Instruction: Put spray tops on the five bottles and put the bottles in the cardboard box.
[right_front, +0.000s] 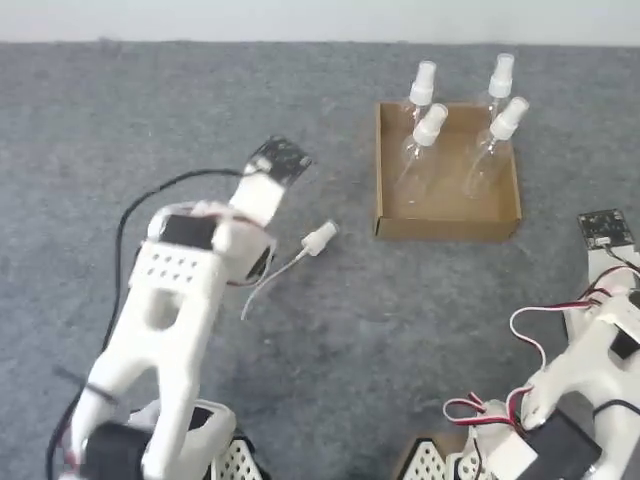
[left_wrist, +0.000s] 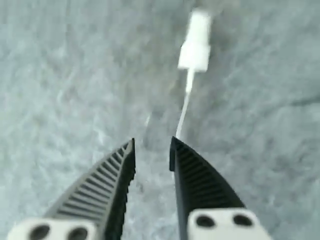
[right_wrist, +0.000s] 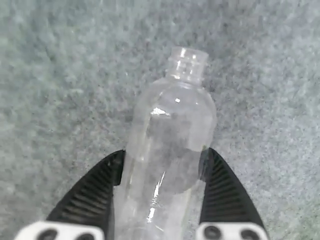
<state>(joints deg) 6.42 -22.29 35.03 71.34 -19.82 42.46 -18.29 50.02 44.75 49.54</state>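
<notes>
Left arm, high view: the white arm stands at 7 o'clock on the grey carpeted table (right_front: 150, 110). The loose white spray top with its thin dip tube (right_front: 320, 240) lies flat at 3 o'clock from that arm's wrist and at 9 o'clock from the brown cardboard box (right_front: 447, 228).

Left wrist view: I see the left gripper (left_wrist: 152, 145) with its jaws apart by a narrow gap and nothing between them. The spray top (left_wrist: 195, 42) lies just beyond the fingertips. Its tube passes the tip of one black ribbed finger (left_wrist: 192, 175); I cannot tell whether it touches.

Right wrist view: the right gripper (right_wrist: 164, 165) is clamped on the body of a clear plastic bottle (right_wrist: 172, 135). One jaw presses each side, and the bottle's threaded neck is uncapped.

Box, at 1 o'clock on the table: four clear bottles with white spray tops (right_front: 412, 160) stand inside, leaning towards 12 o'clock.
</notes>
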